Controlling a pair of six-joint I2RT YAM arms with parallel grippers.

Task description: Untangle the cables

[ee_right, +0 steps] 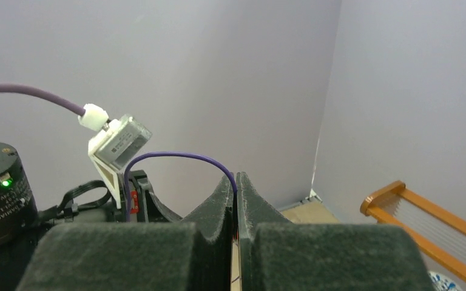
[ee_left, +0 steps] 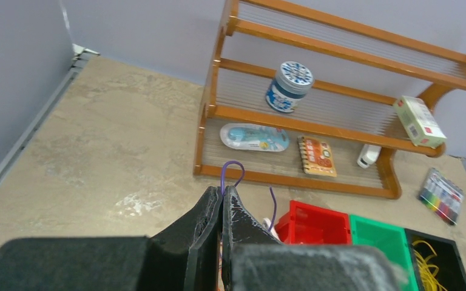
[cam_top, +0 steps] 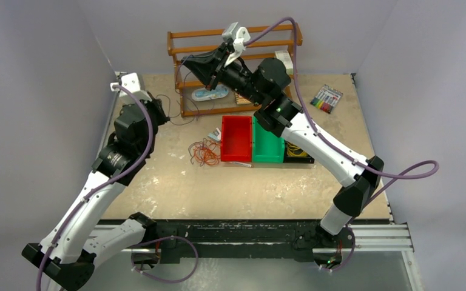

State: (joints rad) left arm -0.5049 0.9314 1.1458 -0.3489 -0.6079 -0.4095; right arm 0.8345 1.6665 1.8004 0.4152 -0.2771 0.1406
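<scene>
The tangle (cam_top: 204,151) of orange-red cables lies on the table (cam_top: 249,188), just beside the left wall of the red bin (cam_top: 236,138). One purple strand (ee_right: 176,154) is lifted clear of it. The strand arches out from between the closed fingers of the right tool (ee_right: 235,177), which pinches it in the air in front of the rack (cam_top: 236,66). Another stretch loops up out of the left tool (ee_left: 223,191), also clamped tight on it, high over the table left of and behind the tangle. Whether the strand's loose end reaches back into the tangle cannot be told.

From above, the right arm crosses over the rack's right half and the far ends of the bins, hiding part of each.

Three bins stand in a touching row: red, then green (cam_top: 268,140), then black (ee_left: 431,242). The black one holds yellow cables (ee_left: 428,260).

On the rack's middle shelf stand a blue-and-white jar (ee_left: 290,86) and, at the right end, a pale box (ee_left: 420,120). The bottom shelf carries a blue packet (ee_left: 253,137), an orange notebook (ee_left: 317,156) and a small white thing (ee_left: 369,155). A pack of markers (cam_top: 326,98) lies on the table right of the rack.
</scene>
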